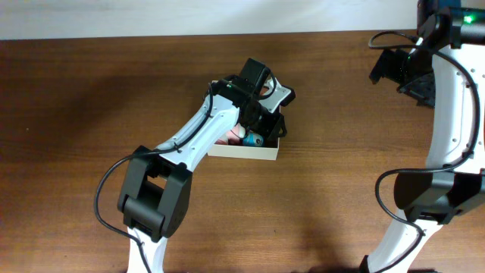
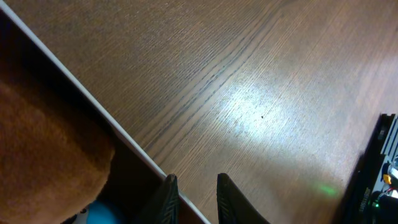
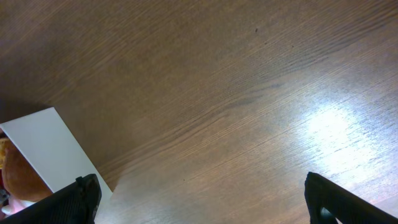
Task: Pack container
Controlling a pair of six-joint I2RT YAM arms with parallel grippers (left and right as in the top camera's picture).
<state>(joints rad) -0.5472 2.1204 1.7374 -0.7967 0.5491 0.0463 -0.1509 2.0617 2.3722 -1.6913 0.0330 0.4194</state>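
The container (image 1: 244,152), a shallow cream-walled cardboard box, sits at the table's middle, mostly under my left arm. My left gripper (image 1: 263,121) is at its right wall. In the left wrist view the fingers (image 2: 196,186) straddle that wall's rim (image 2: 74,93), one inside and one outside, part open around it. A brown plush toy (image 2: 43,162) and a blue toy (image 2: 102,214) lie inside; the blue toy also shows from overhead (image 1: 254,140). My right gripper (image 1: 402,72) hangs wide open and empty at the far right (image 3: 202,193), apart from the box (image 3: 50,149).
The wooden table (image 1: 91,106) spreads around the box. A white wall strip runs along the table's back edge (image 1: 189,15). The right arm's base stands at the front right (image 1: 432,197), the left arm's base at the front (image 1: 151,197).
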